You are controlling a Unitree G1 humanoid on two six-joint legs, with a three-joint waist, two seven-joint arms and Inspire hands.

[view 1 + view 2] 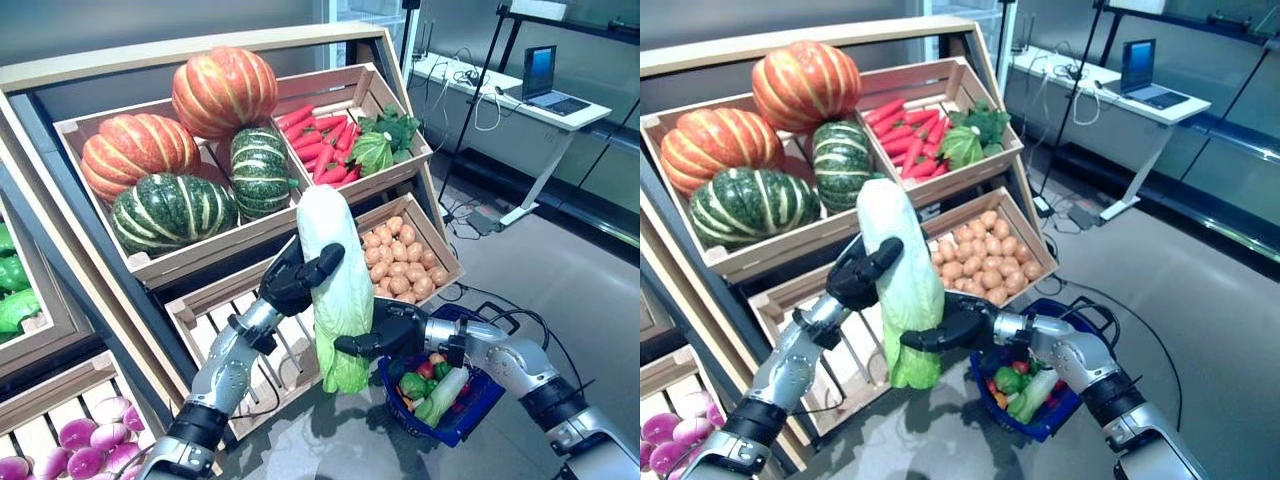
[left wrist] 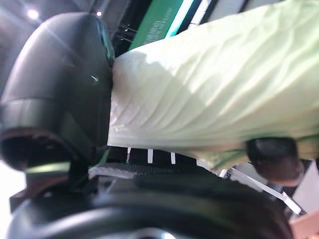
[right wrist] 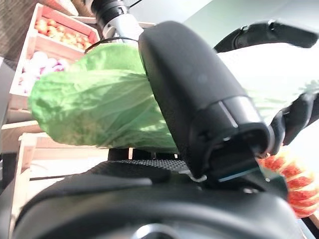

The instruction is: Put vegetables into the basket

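A long pale green napa cabbage [image 1: 337, 290] hangs upright in front of the wooden shelf, leafy end down. My left hand [image 1: 296, 275] is curled round its upper half, thumb across the front. My right hand [image 1: 385, 332] wraps its lower half from the right. The cabbage [image 2: 219, 94] fills the left wrist view, and the right wrist view shows its green leaves [image 3: 94, 107] behind my thumb. A blue basket [image 1: 462, 415] sits low to the right, just under my right forearm, with a pepper, a tomato and a pale stalk inside.
The slanted shelf holds crates of pumpkins [image 1: 185, 140], red carrots and leafy greens [image 1: 345, 135], and potatoes [image 1: 402, 262]. Purple turnips [image 1: 75, 440] lie in a crate at lower left. A desk with a laptop [image 1: 545, 75] stands at the back right.
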